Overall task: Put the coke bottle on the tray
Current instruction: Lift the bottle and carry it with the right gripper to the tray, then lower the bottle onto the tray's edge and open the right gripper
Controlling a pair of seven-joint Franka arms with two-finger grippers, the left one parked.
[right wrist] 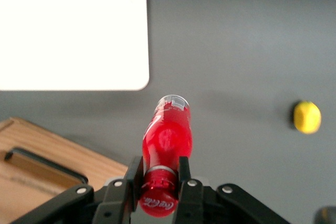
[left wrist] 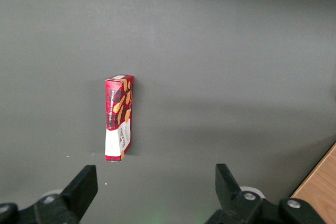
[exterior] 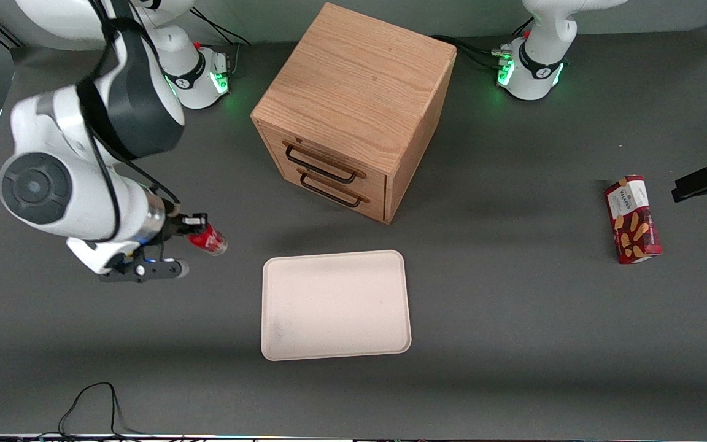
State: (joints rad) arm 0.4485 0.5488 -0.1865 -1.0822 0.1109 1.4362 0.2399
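My right gripper [exterior: 193, 228] is shut on the neck of the coke bottle [exterior: 208, 239], a small red bottle with a red cap and clear base. It holds the bottle tilted in the air above the grey table, toward the working arm's end. In the right wrist view the fingers [right wrist: 134, 174] clamp just under the cap and the bottle [right wrist: 167, 135] points away from the gripper [right wrist: 159, 176]. The cream-white tray [exterior: 335, 304] lies flat and empty beside the bottle, nearer the table's middle. The tray [right wrist: 71, 30] also shows in the right wrist view.
A wooden two-drawer cabinet [exterior: 353, 110] stands farther from the front camera than the tray. A red biscuit box [exterior: 633, 219] lies toward the parked arm's end. A small yellow object [right wrist: 306, 116] lies on the table in the right wrist view. A black cable [exterior: 92, 408] loops at the table's near edge.
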